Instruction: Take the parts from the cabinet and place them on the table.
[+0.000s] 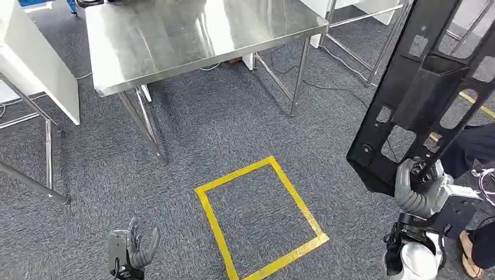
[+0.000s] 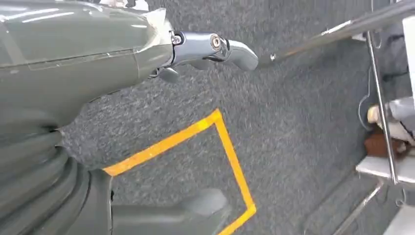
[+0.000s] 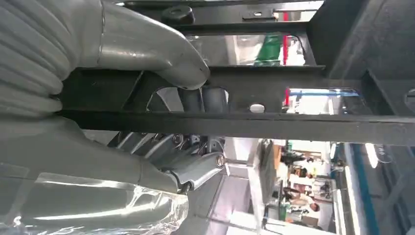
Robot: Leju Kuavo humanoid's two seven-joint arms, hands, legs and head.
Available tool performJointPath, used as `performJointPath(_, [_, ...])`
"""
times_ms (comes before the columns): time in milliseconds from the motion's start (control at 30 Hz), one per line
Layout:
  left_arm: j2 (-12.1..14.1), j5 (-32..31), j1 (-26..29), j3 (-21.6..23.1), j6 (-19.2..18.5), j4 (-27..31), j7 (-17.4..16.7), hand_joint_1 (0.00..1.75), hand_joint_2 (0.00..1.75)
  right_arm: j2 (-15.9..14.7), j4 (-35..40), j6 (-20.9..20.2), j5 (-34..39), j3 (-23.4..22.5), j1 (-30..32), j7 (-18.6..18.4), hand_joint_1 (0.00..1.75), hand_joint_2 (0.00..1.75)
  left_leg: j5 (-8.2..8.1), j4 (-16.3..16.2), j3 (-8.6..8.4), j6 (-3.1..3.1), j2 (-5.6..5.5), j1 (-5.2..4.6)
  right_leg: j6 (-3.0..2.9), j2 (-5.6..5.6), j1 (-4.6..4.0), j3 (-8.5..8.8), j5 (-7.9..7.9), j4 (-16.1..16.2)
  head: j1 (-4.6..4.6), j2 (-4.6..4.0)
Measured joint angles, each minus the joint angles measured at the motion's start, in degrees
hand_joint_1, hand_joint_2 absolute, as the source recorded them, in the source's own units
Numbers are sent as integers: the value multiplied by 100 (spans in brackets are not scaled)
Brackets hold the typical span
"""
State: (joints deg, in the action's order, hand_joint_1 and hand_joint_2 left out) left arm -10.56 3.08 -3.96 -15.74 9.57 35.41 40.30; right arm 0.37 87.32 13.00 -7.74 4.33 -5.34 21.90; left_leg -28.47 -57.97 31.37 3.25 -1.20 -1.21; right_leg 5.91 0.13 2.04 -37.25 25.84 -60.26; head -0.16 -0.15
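Fingers of the right hand [image 1: 421,188] clamp the lower end of a black slotted part [image 1: 426,87] rising above it, the left hand [image 1: 131,248] hangs low with fingers apart, and the steel bench [image 1: 192,35] stands beyond both.

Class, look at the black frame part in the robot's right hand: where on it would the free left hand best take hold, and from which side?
Probably a bar beside one of the cut-out openings of the black frame part, approached from the robot's left. The openings let fingers wrap through, as the right hand already does at the lower end. The left hand hangs low over the carpet, holding nothing.
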Motion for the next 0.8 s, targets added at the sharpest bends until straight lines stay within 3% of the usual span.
performJointPath(33, [-9, 2, 1, 9, 2, 0, -2, 0, 175, -7, 2, -7, 0, -4, -24, 13, 175, 175, -40, -35, 48, -28, 2, 4, -185, -1, -41, 26, 87, 55, 3, 0])
performJointPath(67, [-6, 2, 2, 15, 0, 0, -4, 0, 175, -7, 2, -15, -2, -11, 7, 4, 175, 175, -71, -51, 54, -48, 7, -6, -278, 14, -5, 58, -1, 45, -43, 0])
performJointPath(100, [-7, 2, 17, 15, 4, -2, 2, 0, 175, -7, 0, -17, -2, -13, 5, 5, 175, 175, -86, -53, 28, -61, 1, -2, -345, 1, -23, 68, 36, 47, -54, 0])
performJointPath(167, [9, 11, 12, 15, 9, 0, -2, 0, 175, 11, 2, -20, -7, -18, -8, 4, 175, 175, -126, -136, 22, -107, 16, 30, -378, 14, 12, 162, 37, 55, -61, 0])
performJointPath(233, [4, 11, 3, 20, 2, 0, 0, 0, 175, 11, 2, -20, -5, -22, -49, 9, 175, 175, -236, -830, 421, -186, 60, 66, -457, 8, 15, 235, 93, 63, -67, 0])
performJointPath(300, [4, 13, 21, 20, -4, -6, 0, 0, 175, 13, 2, -20, -5, -24, -57, 9, 175, 175, -566, -1601, 975, -242, 82, 103, -491, 9, 7, 287, 164, 63, -70, 0])
performJointPath(333, [2, 11, 31, 22, -11, -11, 0, 0, 175, 13, 2, -20, -5, -28, -50, 7, 175, 175, -632, -1774, 1180, -256, 84, 120, -495, 12, 5, 330, 205, 63, -70, 0])
performJointPath(367, [2, 11, 37, 20, -18, -18, 0, 0, 175, 13, 2, -20, -5, -31, -50, 7, 175, 175, -545, -1694, 1238, -249, 87, 128, -493, 19, 1, 381, 244, 63, -70, 0])
performJointPath(433, [4, 11, 35, 22, -20, -20, 0, 0, 175, 20, 2, -22, -7, -31, -55, 7, 175, 175, 0, -991, 1057, -179, 89, 124, -483, 31, -14, 516, 335, 72, -72, 0])
performJointPath(467, [7, 11, 34, 20, -28, -20, 0, 0, 175, 22, 2, -24, -7, -31, -61, 7, 175, 175, 365, -488, 884, -101, 89, 108, -475, 30, -26, 587, 383, 83, -72, 0])
performJointPath(500, [20, 11, 35, 20, -33, -20, 0, 0, 175, 24, 2, -24, -7, -31, -62, 9, 175, 175, 624, -155, 792, -7, 95, 72, -466, 32, -3, 616, 422, 103, -61, 0])
performJointPath(533, [31, 17, 37, 22, -35, -24, 0, 0, 175, 24, -2, -24, -7, -31, -75, 9, 175, 175, 436, -186, 763, 21, 99, 30, -423, 52, -31, 668, 448, 147, -43, 0])
performJointPath(633, [28, 43, 30, 22, -48, -26, 0, 0, 175, 26, -2, -22, -7, -37, -85, 7, 175, 175, 421, -30, 595, 104, 85, -28, -301, 42, -50, 824, 394, 114, -59, 0])
performJointPath(667, [22, 59, 21, 24, -52, -28, -2, 0, 175, 31, -4, -24, -7, -35, -95, 4, 175, 175, 445, 64, 433, 119, 81, 31, -294, 28, -42, 749, 474, 31, -52, 0])
performJointPath(700, [15, 68, 3, 26, -52, -28, 4, 0, 175, 26, -4, -24, -7, -33, -110, 4, 175, 175, 433, 74, 367, 126, 88, 12, -318, 24, -42, 700, 509, -177, -54, 0])
performJointPath(733, [18, 98, -14, 20, -44, -31, 0, 0, 175, 20, -6, -24, -7, -31, -138, 6, 175, 175, 406, 72, 340, 163, 88, 12, -331, 27, -41, 488, 589, -551, -50, 0])
performJointPath(800, [11, 114, -8, 24, -39, -33, 0, 0, 175, 2, -20, -26, -7, -31, -128, 7, 175, 175, 341, 71, 294, 166, 73, 11, -371, 29, -46, -76, 873, -1329, -41, 0])
